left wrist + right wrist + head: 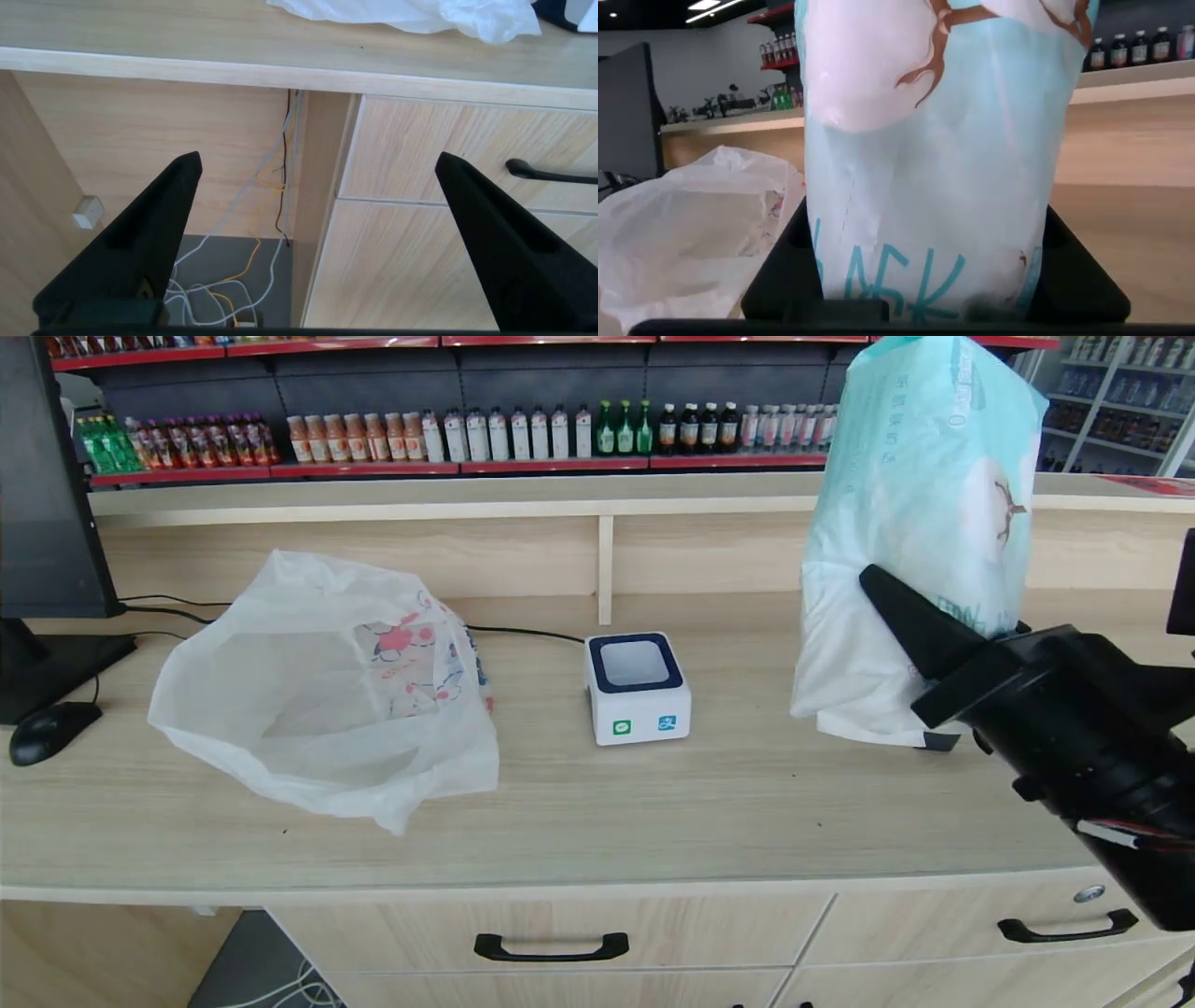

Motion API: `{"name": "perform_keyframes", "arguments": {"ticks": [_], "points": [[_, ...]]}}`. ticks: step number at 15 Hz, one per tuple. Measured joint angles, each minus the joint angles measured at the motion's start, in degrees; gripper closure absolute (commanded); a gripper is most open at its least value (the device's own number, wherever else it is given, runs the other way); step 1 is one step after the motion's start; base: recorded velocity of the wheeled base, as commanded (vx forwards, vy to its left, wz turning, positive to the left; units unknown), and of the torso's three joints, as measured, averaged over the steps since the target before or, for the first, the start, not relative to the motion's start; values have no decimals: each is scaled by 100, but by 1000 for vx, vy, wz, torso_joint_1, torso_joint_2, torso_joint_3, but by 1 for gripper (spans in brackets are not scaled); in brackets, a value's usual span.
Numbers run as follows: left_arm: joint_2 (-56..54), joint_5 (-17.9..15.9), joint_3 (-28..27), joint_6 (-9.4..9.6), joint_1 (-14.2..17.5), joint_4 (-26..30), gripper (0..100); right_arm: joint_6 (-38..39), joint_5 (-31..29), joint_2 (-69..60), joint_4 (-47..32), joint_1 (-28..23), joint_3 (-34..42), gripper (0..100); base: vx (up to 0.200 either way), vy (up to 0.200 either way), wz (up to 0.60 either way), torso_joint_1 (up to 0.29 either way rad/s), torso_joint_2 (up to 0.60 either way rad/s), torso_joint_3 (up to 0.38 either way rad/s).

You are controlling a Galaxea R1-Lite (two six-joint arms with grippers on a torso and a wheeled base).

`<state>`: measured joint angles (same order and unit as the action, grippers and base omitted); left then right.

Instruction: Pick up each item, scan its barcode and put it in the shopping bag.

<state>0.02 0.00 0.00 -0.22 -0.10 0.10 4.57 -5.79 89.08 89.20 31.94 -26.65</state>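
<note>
Clamping the blue pack point(920, 504) right of the scanner point(639, 695), the right jaws are holding it, probably unscanned. The left jaws are hanging apart. The shopping bag point(280, 644) is empty.

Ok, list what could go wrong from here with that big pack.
1. The right gripper clamps the tall soft pack near its lower end; it could sag or slip on the way to the scanner.
2. The shopping bag lies slumped with nothing inside, and the left gripper hangs open below the counter, so the pack may snag its rim.
</note>
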Motion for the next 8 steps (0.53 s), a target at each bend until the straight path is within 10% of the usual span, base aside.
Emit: {"name": "perform_keyframes", "arguments": {"ticks": [8], "points": [[0, 0, 0, 0, -1, 0, 0, 5, -1103, 1250, 68, 850, -1282, 100, 0, 0, 0, 0, 0, 0]]}}
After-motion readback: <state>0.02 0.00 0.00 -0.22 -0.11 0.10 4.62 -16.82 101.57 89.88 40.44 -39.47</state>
